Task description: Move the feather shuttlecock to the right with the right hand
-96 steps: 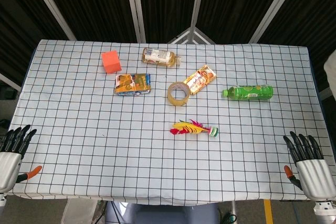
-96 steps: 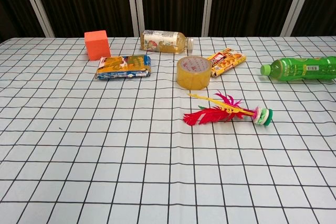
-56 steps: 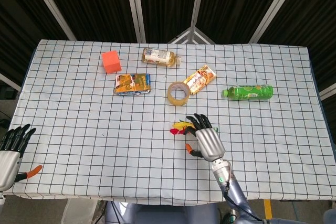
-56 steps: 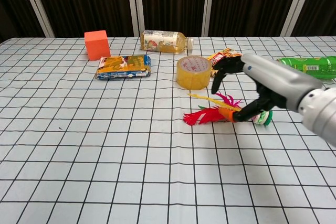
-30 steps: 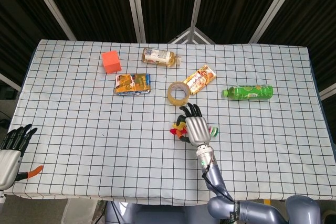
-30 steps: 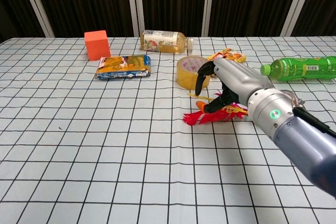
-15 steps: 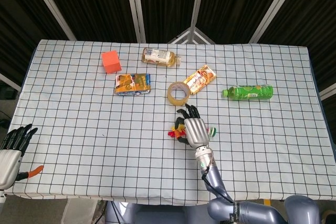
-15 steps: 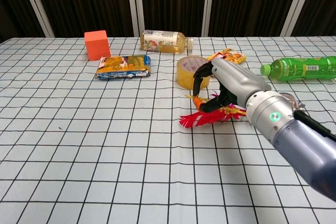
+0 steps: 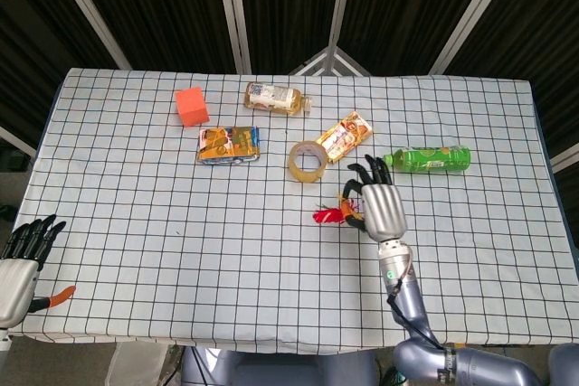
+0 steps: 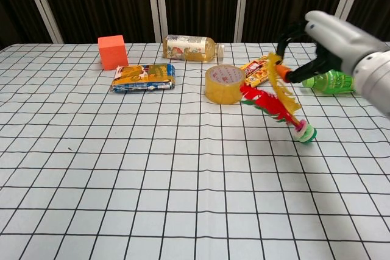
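Observation:
The feather shuttlecock (image 10: 274,105) has red and yellow feathers and a white and green base. It leans tilted with its base on the table, just right of the tape roll (image 10: 224,83). My right hand (image 10: 332,38) pinches its yellow feathers between thumb and fingers. In the head view the right hand (image 9: 382,208) covers most of the shuttlecock (image 9: 330,215), and only red feathers stick out to its left. My left hand (image 9: 16,264) rests at the table's front left corner with its fingers spread, holding nothing.
An orange cube (image 9: 191,106), a tea bottle (image 9: 274,97) and a snack packet (image 9: 229,144) lie at the back left. A red-yellow snack pack (image 9: 345,136) lies behind the tape roll. A green bottle (image 9: 428,159) lies just behind my right hand.
My right hand has lifted the shuttlecock's feathers off the table. The left hand has not moved.

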`<action>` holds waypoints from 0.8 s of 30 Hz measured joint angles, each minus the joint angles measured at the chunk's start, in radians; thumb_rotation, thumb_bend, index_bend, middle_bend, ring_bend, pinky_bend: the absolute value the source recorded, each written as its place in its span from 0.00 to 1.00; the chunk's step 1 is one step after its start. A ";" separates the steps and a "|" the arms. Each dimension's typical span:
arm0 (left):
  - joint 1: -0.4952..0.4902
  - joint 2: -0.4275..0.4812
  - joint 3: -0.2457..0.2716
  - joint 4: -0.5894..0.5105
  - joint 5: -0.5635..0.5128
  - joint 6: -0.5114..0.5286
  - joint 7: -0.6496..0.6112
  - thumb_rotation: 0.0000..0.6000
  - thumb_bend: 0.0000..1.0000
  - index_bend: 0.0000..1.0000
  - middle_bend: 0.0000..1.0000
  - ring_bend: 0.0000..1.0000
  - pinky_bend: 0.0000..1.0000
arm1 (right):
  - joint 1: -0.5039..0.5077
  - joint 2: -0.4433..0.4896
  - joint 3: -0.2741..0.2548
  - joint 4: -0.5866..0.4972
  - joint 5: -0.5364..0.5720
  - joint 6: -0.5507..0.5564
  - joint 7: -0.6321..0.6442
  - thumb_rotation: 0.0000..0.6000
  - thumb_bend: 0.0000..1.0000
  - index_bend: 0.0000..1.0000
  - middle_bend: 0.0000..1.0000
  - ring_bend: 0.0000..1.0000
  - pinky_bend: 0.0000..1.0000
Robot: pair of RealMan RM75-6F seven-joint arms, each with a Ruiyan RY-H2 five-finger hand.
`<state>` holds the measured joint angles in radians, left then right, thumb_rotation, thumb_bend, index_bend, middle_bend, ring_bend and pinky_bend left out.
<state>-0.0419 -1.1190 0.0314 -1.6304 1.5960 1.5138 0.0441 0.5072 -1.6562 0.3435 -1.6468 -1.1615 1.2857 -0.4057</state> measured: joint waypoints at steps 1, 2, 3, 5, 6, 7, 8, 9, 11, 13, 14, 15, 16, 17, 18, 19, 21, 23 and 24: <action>0.000 -0.001 0.000 0.000 0.000 0.001 0.004 1.00 0.00 0.00 0.00 0.00 0.00 | -0.013 0.023 -0.001 -0.014 0.002 0.006 0.004 1.00 0.56 0.65 0.25 0.00 0.00; 0.001 -0.002 0.000 0.000 0.001 0.002 0.007 1.00 0.00 0.00 0.00 0.00 0.00 | -0.032 0.054 -0.003 -0.030 0.005 0.015 0.013 1.00 0.56 0.65 0.25 0.00 0.00; 0.001 -0.004 -0.001 0.000 0.000 0.003 0.013 1.00 0.00 0.00 0.00 0.00 0.00 | -0.047 0.077 -0.007 -0.040 0.007 0.020 0.024 1.00 0.56 0.65 0.25 0.00 0.00; 0.002 -0.006 -0.001 0.000 0.000 0.004 0.020 1.00 0.00 0.00 0.00 0.00 0.00 | -0.082 0.126 -0.019 -0.058 0.013 0.028 0.056 1.00 0.56 0.64 0.25 0.00 0.00; 0.003 -0.008 -0.001 0.000 0.000 0.006 0.025 1.00 0.00 0.00 0.00 0.00 0.00 | -0.096 0.143 -0.026 -0.062 0.015 0.030 0.072 1.00 0.56 0.63 0.25 0.00 0.00; 0.003 -0.009 -0.001 0.000 0.001 0.007 0.027 1.00 0.00 0.00 0.00 0.00 0.00 | -0.110 0.157 -0.035 -0.065 0.019 0.031 0.086 1.00 0.56 0.61 0.25 0.00 0.00; 0.004 -0.010 -0.001 -0.001 0.000 0.007 0.029 1.00 0.00 0.00 0.00 0.00 0.00 | -0.125 0.172 -0.047 -0.067 0.023 0.033 0.102 1.00 0.56 0.56 0.24 0.00 0.00; 0.004 -0.011 -0.001 -0.001 0.000 0.007 0.031 1.00 0.00 0.00 0.00 0.00 0.00 | -0.134 0.180 -0.057 -0.067 0.025 0.033 0.112 1.00 0.56 0.50 0.23 0.00 0.00; 0.004 -0.011 -0.001 -0.002 -0.001 0.007 0.034 1.00 0.00 0.00 0.00 0.00 0.00 | -0.148 0.197 -0.076 -0.067 0.028 0.030 0.128 1.00 0.55 0.21 0.13 0.00 0.00; 0.004 -0.013 -0.002 -0.001 0.001 0.010 0.036 1.00 0.00 0.00 0.00 0.00 0.00 | -0.157 0.210 -0.092 -0.067 0.023 0.028 0.134 1.00 0.49 0.03 0.03 0.00 0.00; 0.005 -0.014 -0.003 0.000 0.002 0.011 0.036 1.00 0.00 0.00 0.00 0.00 0.00 | -0.162 0.215 -0.100 -0.069 0.016 0.029 0.137 1.00 0.46 0.00 0.00 0.00 0.00; 0.005 -0.015 -0.003 0.001 0.002 0.012 0.037 1.00 0.00 0.00 0.00 0.00 0.00 | -0.165 0.219 -0.104 -0.072 0.011 0.030 0.139 1.00 0.45 0.00 0.00 0.00 0.00; 0.005 -0.015 -0.003 0.002 0.002 0.012 0.037 1.00 0.00 0.00 0.00 0.00 0.00 | -0.167 0.224 -0.107 -0.078 0.006 0.031 0.140 1.00 0.44 0.00 0.00 0.00 0.00; 0.005 -0.015 -0.004 0.002 0.001 0.012 0.037 1.00 0.00 0.00 0.00 0.00 0.00 | -0.169 0.231 -0.109 -0.090 -0.001 0.034 0.141 1.00 0.44 0.00 0.00 0.00 0.00; 0.005 -0.016 -0.004 0.003 0.002 0.013 0.036 1.00 0.00 0.00 0.00 0.00 0.00 | -0.170 0.236 -0.110 -0.101 -0.007 0.037 0.141 1.00 0.43 0.00 0.00 0.00 0.00; 0.005 -0.016 -0.005 0.004 0.002 0.014 0.036 1.00 0.00 0.00 0.00 0.00 0.00 | -0.171 0.242 -0.110 -0.113 -0.015 0.041 0.141 1.00 0.43 0.00 0.00 0.00 0.00; 0.005 -0.016 -0.006 0.005 0.002 0.015 0.034 1.00 0.00 0.00 0.00 0.00 0.00 | -0.171 0.258 -0.110 -0.145 -0.038 0.053 0.135 1.00 0.42 0.00 0.00 0.00 0.00; 0.005 -0.016 -0.006 0.006 0.001 0.015 0.032 1.00 0.00 0.00 0.00 0.00 0.00 | -0.173 0.277 -0.111 -0.179 -0.064 0.069 0.122 1.00 0.42 0.00 0.00 0.00 0.00; 0.005 -0.016 -0.006 0.007 0.001 0.016 0.031 1.00 0.00 0.00 0.00 0.00 0.00 | -0.174 0.288 -0.112 -0.193 -0.077 0.077 0.115 1.00 0.42 0.00 0.00 0.00 0.00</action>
<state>-0.0370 -1.1345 0.0249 -1.6234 1.5966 1.5294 0.0748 0.3327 -1.3682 0.2319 -1.8395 -1.2389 1.3628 -0.2912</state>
